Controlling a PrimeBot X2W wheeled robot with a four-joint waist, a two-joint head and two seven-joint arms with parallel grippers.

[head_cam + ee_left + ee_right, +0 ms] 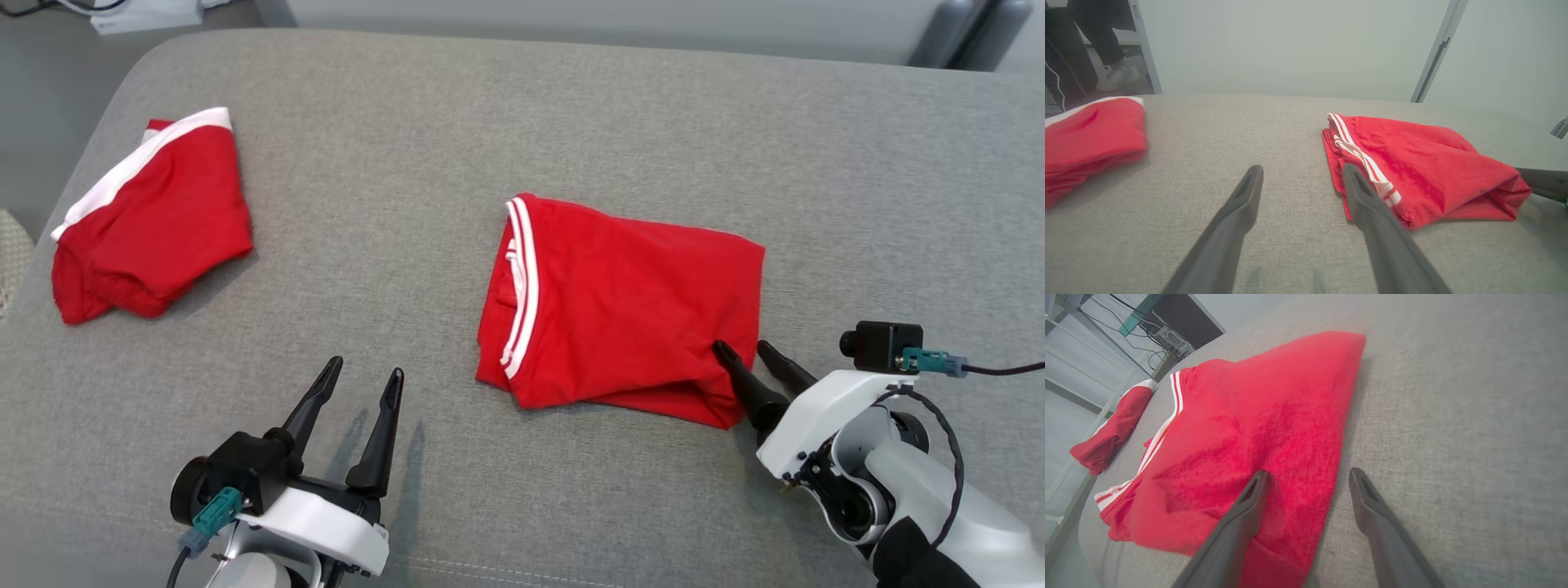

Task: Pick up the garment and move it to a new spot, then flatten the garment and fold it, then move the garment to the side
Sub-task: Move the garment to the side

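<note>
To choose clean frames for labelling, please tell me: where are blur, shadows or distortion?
Head view: sharp, even light, faint shadows of the left gripper on the grey cushion. Left wrist view: the second red garment at the left edge looks smeared. Right wrist view: wide-angle stretch, the folded garment soft in the foreground.

We take this for a lab or office test space, not a home: beyond the grey cushion's point(522, 106) far edge stand pale partition panels point(1290, 45) in metal frames point(1433, 57), with loose cables point(1141, 316) and a computer box point(1173, 339) past its far left corner.
</note>
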